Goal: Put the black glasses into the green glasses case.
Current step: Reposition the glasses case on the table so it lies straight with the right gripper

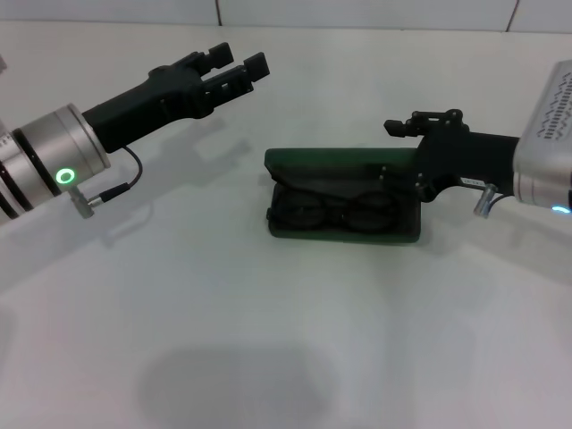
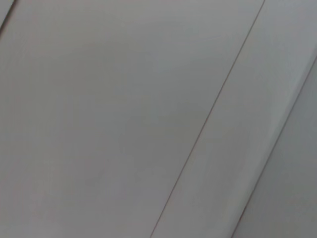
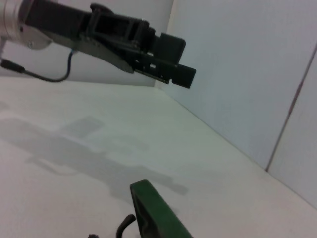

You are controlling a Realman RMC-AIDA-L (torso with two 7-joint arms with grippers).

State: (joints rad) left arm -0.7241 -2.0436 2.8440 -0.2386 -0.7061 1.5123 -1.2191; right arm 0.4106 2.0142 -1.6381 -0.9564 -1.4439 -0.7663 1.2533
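Left gripper (image 1: 234, 64): raised off the table (image 1: 179, 357), jaws spread with a clear gap, pinching nothing. It points away from the robot, toward the far wall. From the right wrist it appears again (image 3: 173, 59), aloft and empty. The left wrist view shows only blank wall panels (image 2: 148, 99).

Case (image 1: 344, 201): well apart from the left jaws, off to their right and nearer the robot. It lies open on the table, lid (image 1: 340, 163) standing up along the far side. The lid's green edge (image 3: 153, 213) shows at the foot of the right wrist view.

Glasses (image 1: 335, 216): inside the case's lower half, both round lenses lying flat within the tray, frame running along its length. A thin black curl beside the lid edge, probably a temple tip (image 3: 126, 225), shows from the right wrist; too little is visible to be sure.

Right gripper (image 1: 420, 123): at the case's right end, its body over the lid's right corner, one tip just beyond the far edge, the other on the near side of the lid. The jaws are part open, the lid's edge between them.

Status, judged: placing appears done, since the glasses sit in the case and neither gripper carries them. Left, at most: closing the lid, if wanted, and drawing the right arm clear.
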